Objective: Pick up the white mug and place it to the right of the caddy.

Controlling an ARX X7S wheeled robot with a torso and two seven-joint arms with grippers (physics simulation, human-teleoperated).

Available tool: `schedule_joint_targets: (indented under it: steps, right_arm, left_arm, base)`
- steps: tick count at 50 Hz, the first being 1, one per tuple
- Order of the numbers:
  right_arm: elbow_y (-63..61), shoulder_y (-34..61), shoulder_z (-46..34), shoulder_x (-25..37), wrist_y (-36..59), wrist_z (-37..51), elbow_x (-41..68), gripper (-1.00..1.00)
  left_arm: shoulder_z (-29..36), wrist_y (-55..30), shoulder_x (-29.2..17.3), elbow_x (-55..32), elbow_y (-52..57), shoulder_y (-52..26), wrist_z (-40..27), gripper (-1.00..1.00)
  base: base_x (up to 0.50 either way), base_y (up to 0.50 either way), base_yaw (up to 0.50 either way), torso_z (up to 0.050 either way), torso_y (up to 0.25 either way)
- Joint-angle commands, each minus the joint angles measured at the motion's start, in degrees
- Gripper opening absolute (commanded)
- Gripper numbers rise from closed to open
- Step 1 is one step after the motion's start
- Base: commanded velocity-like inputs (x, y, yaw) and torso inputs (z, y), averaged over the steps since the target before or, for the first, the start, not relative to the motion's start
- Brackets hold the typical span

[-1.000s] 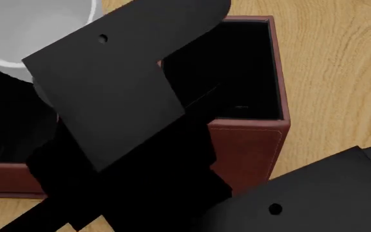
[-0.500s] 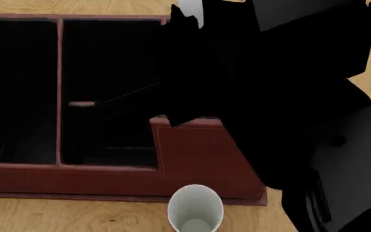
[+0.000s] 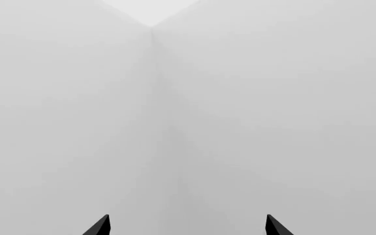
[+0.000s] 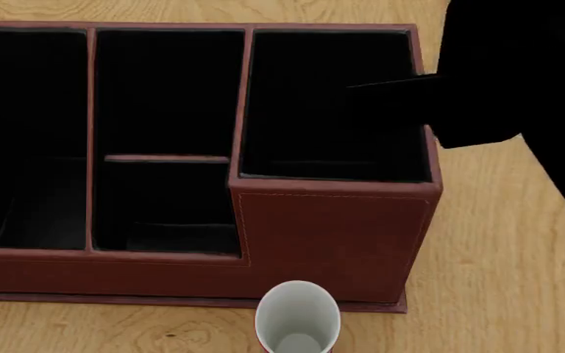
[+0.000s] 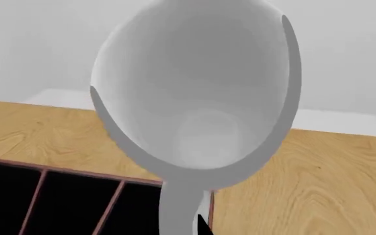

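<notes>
Wooden table (image 4: 518, 243); white mug (image 5: 195, 98) close before right gripper, grip unclear; left gripper (image 3: 186, 226) apart.

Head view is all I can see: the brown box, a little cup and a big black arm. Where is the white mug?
Observer: The right wrist camera shows the white mug filling its picture, up off the table. The right gripper seems to be holding it.
Operator: Is there anything inside it?
Observer: No, the inside is bare white all the way to the bottom.
Operator: What's the other arm doing?
Observer: The left gripper is open with nothing between its tips. It is pointing at a blank grey wall.
</notes>
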Motion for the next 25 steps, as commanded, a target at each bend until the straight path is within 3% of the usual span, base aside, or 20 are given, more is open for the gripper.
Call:
schedule_joint_targets:
  steps: [1,25]
  right_arm:
    - [-0.78,-2.65,2.44,6.01,-0.51,-0.67,-1.50,-1.00]
    - [-2.61,-14.24,4.72,14.19,-6.88,-3.86,-6.08,-1.00]
  left_arm:
    - [2.63,0.62,-0.56,0.56,-0.48,-1.33,-0.52,1.00]
    - [6.99,1.61,-0.86,1.53,-1.93,-3.90,-0.66,1.00]
  base:
    - [0.00,0.00,0.00,0.000,0.000]
    - [0.00,0.00,0.00,0.000,0.000]
